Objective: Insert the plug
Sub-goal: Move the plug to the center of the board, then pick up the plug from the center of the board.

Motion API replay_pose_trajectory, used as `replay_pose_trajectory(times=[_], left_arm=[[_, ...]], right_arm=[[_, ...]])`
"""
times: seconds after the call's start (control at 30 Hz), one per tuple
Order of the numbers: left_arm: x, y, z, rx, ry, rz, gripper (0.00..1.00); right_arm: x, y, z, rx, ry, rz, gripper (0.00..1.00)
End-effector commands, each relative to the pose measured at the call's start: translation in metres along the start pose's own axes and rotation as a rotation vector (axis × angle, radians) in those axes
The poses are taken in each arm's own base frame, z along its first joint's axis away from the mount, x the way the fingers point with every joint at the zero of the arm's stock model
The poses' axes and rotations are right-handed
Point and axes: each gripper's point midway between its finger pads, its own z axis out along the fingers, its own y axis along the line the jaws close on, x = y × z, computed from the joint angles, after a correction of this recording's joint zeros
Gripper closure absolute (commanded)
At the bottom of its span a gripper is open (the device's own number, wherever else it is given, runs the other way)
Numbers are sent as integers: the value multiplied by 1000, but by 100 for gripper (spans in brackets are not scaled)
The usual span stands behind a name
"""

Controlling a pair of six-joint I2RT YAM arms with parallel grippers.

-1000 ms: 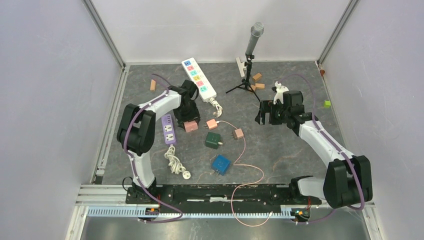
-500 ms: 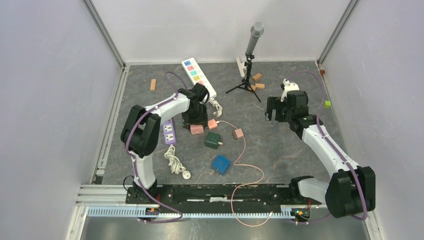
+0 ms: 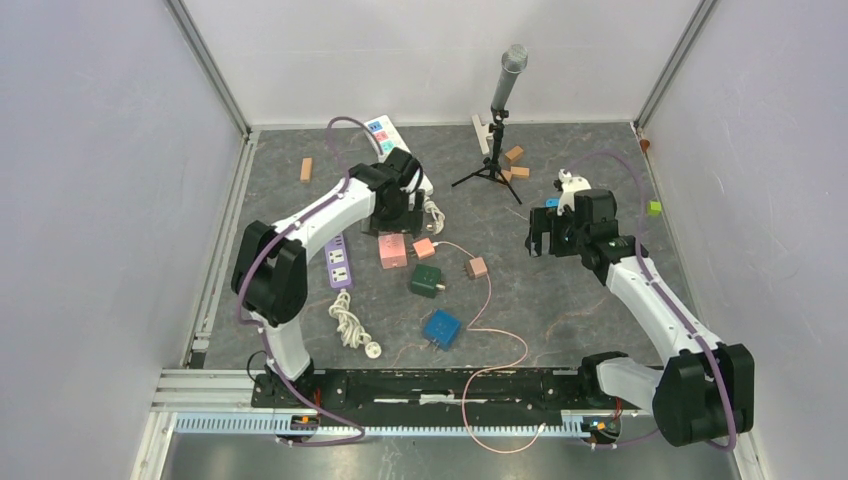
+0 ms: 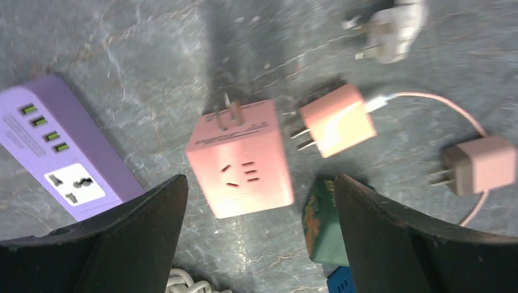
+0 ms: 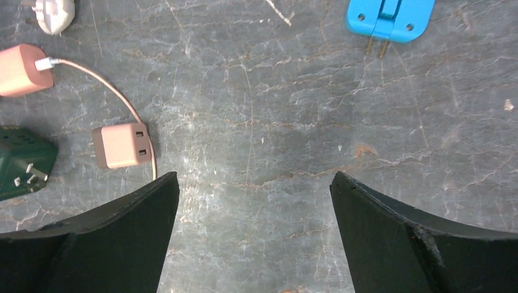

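A pink cube adapter with prongs and a socket face lies on the grey floor, also in the top view. My left gripper is open and empty, hovering over the cube without touching it; in the top view it sits just behind the cube. A purple power strip lies left of the cube. My right gripper is open and empty above bare floor. A blue folding plug lies beyond it, also in the top view.
Two pink chargers, one with a pink cable, a green cube, a blue cube, a white plug and a coiled white cord lie nearby. A white power strip, a microphone tripod and wooden blocks stand at the back.
My left gripper has drawn back from the pink cube, which shifted slightly right and now lies free. My right arm has barely moved; the blue plug now shows beside it.
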Motion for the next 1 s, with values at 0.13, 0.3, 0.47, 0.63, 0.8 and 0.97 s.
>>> replay_pose_trajectory(times=[0.13, 0.3, 0.47, 0.63, 0.8, 0.97], left_arm=[[-28, -69, -24, 118, -141, 458, 5], [-19, -81, 0, 161, -90, 631, 4], [-7, -81, 29, 155, -1, 702, 6], [1, -78, 56, 128, 62, 738, 9], [5, -81, 67, 138, 102, 759, 23], [11, -81, 66, 155, 122, 767, 51]], right_arm=[[32, 17, -3, -118, 97, -2, 2], [46, 24, -2, -160, 146, 20, 2], [52, 24, -2, -165, 180, 17, 2], [53, 23, -2, -165, 199, 6, 2], [51, 25, -2, -178, 204, 4, 2], [44, 40, -1, -259, 182, 23, 2]])
